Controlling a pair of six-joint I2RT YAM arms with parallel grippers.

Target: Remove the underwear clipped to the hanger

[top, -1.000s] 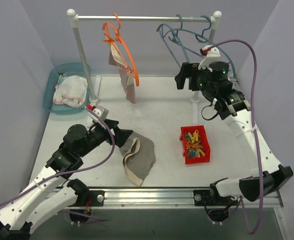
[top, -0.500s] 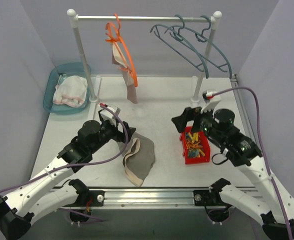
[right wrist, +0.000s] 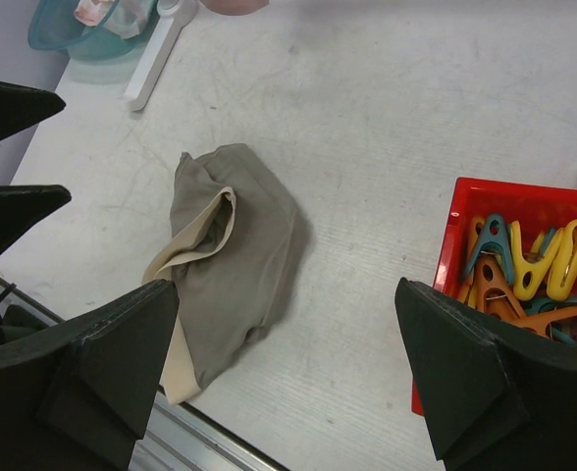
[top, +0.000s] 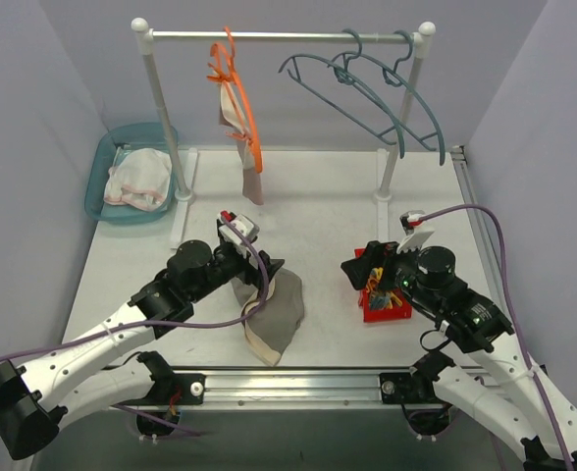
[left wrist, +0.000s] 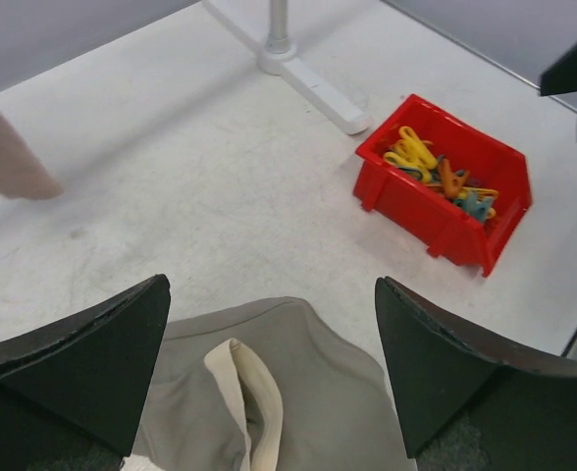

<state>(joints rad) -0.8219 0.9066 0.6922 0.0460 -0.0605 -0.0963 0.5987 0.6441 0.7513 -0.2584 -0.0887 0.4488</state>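
A white pair of underwear lay in the teal basin at the far left; a pale pinkish pair hung clipped to the orange hanger; the left gripper hovered wide open and empty high above the taupe pair crumpled on the counter; the right gripper, equally wide, hung by the red bin of clips.

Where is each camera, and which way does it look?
Top external: high behind the arms, looking down on the table; left arm and right arm show.
Left wrist: on its arm, facing right over the taupe underwear toward the red bin; open left fingers show.
Right wrist: on its arm, facing left over that underwear; open right fingers show.
Both wrist views share underwear and bin.
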